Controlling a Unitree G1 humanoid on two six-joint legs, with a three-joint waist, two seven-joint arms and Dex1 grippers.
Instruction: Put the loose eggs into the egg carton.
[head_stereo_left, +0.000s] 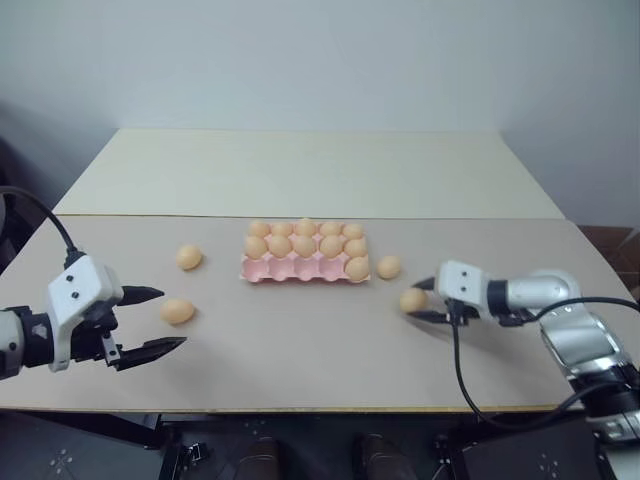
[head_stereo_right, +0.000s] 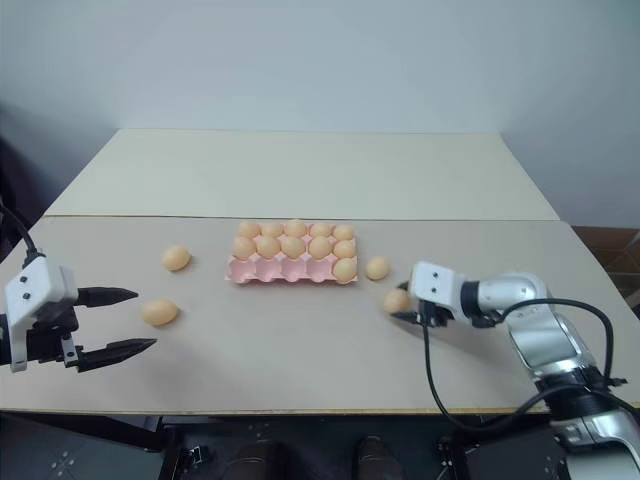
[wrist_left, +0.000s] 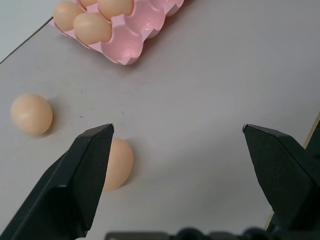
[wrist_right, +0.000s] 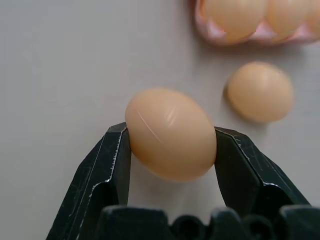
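Egg carton: pink tray at table centre; 11 eggs seated, 4 front cups bare.
Loose eggs, left: 2 on the table, 1 left of the carton, 1 nearer the left gripper.
Loose egg, right: on the table just beside the carton's front right corner.
Held egg: clamped between both fingers of the right gripper, right of the carton.
Left gripper: jaws spread wide, nothing held, above the table's left part.
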